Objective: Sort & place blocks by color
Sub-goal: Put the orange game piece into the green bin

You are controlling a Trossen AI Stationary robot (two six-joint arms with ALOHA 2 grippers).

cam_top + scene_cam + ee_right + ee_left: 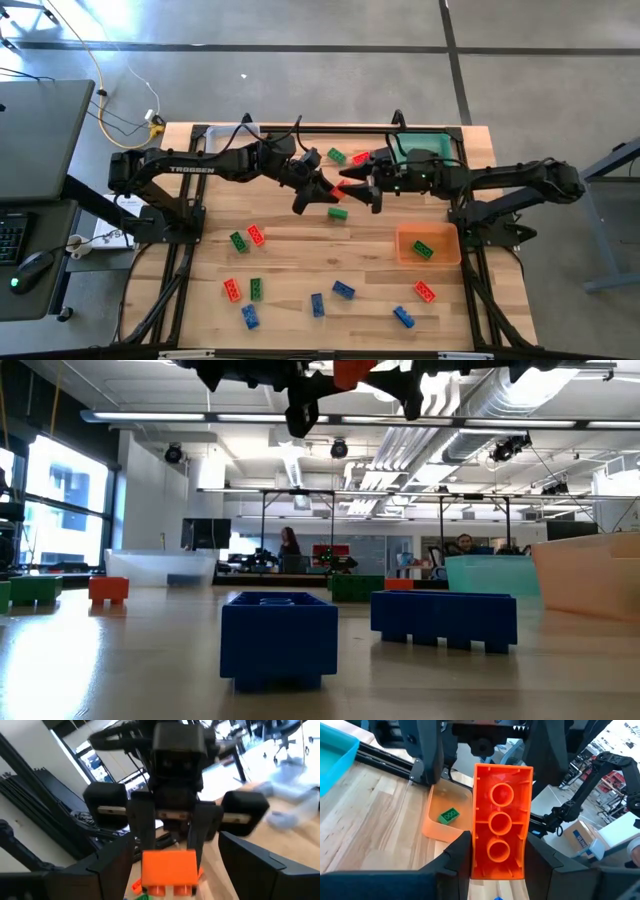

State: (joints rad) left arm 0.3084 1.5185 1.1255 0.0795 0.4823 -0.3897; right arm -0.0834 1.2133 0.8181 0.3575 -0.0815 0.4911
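Mid-air handover, upper centre of the high view. The left gripper (pixel 322 187) is clenched on a red block (pixel 499 821), held aloft above the table (pixel 300 262); its fingers (pixel 457 851) pinch the block's long sides, hollow underside facing the left wrist camera. The right gripper (pixel 368 187) faces it just beside, jaws spread wide and holding nothing; in the right wrist view the block (pixel 169 871) sits between the open fingers.

Judgement: the step is passing the block to the right arm.
- Close the right jaws on the free end, square to the flat faces, clear of the left fingers.
- Release the left only after the right grip is firm; otherwise the block drops.

Orange bin (pixel 428 245), right of centre, holds one green block (pixel 422 250). Teal bin (pixel 428 145) and clear bin (pixel 226 137) sit at the top edge. Other blocks lie scattered in the lower half.
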